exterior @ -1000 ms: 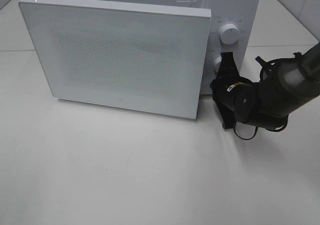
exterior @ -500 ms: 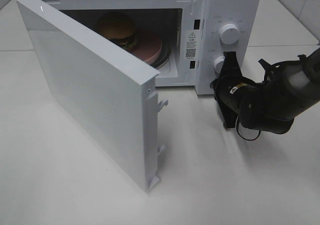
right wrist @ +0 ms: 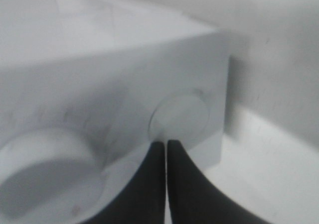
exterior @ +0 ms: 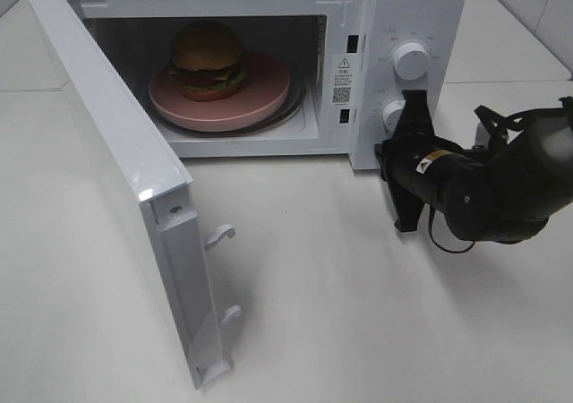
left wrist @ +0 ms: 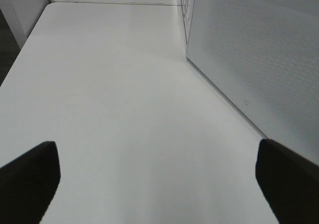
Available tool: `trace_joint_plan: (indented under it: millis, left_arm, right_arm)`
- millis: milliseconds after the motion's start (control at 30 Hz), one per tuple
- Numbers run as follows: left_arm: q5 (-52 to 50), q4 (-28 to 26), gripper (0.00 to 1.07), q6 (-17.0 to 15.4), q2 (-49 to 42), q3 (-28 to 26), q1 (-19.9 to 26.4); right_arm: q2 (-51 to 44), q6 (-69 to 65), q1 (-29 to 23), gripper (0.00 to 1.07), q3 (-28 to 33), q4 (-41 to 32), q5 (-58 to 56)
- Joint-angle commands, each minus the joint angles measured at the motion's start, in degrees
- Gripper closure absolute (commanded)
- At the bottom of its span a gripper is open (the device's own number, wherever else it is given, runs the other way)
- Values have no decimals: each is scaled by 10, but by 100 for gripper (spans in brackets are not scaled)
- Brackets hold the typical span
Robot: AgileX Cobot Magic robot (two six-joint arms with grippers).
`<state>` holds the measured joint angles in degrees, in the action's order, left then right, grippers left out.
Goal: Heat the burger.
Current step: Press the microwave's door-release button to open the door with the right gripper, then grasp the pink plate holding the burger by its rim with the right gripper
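The burger, with its brown bun and green lettuce, sits on a round pink plate inside the open white microwave. The microwave door stands swung wide to the left. My right gripper is shut with nothing between its fingers. Its tips rest at the edge of the lower round knob on the control panel. My left gripper is open over bare table, beside the outer face of the door. It does not show in the high view.
A larger upper knob sits above the lower one on the panel. The door's latch hooks stick out over the white table. A tiled wall edge runs at the back right.
The microwave door has swung from nearly closed to wide open, uncovering the burger and plate. My right gripper has stayed shut at the lower knob.
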<state>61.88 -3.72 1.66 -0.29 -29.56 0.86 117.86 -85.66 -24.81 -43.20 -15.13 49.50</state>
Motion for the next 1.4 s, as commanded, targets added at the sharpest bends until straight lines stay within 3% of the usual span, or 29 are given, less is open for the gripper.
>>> trace_joint_plan:
  millis: [33, 300, 467, 567, 833, 1167, 1400]
  left_arm:
    - [-7, -5, 7, -1, -7, 1, 2]
    - [-7, -5, 7, -1, -7, 1, 2]
    - [-7, -5, 7, -1, -7, 1, 2]
    - [-7, -5, 7, -1, -7, 1, 2]
    - [-7, -5, 7, -1, -7, 1, 2]
    - [-7, -5, 7, -1, -7, 1, 2]
    - [-7, -5, 7, -1, -7, 1, 2]
  right_arm:
    - [-48, -18, -6, 107, 4, 96, 15]
    - [-93, -16, -6, 107, 38, 139, -28]
    - [-131, -13, -6, 107, 55, 209, -48]
    - [-166, -13, -6, 107, 56, 281, -107]
    - [-236, 30, -6, 106, 56, 352, -230]
    - [-321, 225, -6, 104, 56, 348, -374]
    - [-367, 452, -6, 103, 23, 301, -575]
